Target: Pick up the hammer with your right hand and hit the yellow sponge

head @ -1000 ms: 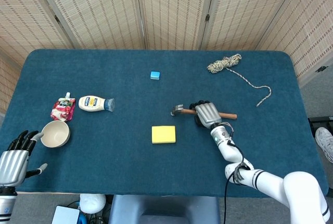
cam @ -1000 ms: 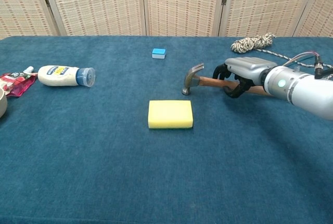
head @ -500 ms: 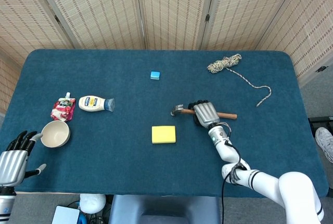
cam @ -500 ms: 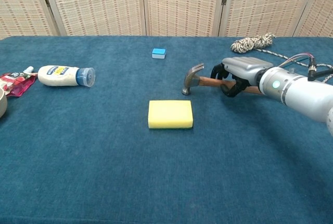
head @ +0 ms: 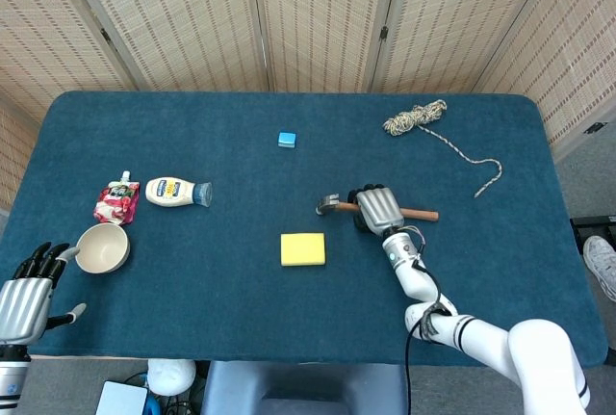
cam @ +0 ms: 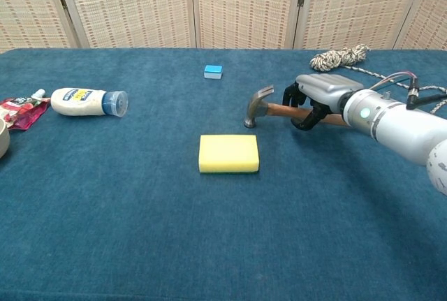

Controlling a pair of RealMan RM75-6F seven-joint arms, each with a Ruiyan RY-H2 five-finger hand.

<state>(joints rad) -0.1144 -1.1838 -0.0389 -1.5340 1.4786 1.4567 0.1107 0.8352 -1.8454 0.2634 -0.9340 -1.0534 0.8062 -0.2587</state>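
While the hammer (head: 332,207) lies on the blue table (head: 241,280) with its metal head pointing toward the middle, the right hand (head: 377,209) sits over its wooden handle, dark fingers (cam: 299,101) curled down around the shaft just behind the head. In the chest view the head rests with its face on the cloth, and the rest of the handle sticks out past the far side of the hand. The yellow sponge (head: 302,248) lies flat just in front of the hammer head, near it but not touching. The left hand (head: 26,295) hangs at the near left edge of the table, holding nothing, its fingers spread and pointing up toward a white bowl (head: 102,247) just beside it. Behind the bowl lie a red pouch (head: 116,202) and a white bottle (head: 176,192) on its side. A small blue block (head: 287,139) sits toward the far middle, well apart from the sponge, and a coil of rope (head: 416,118) lies at the far right with one end trailing away.
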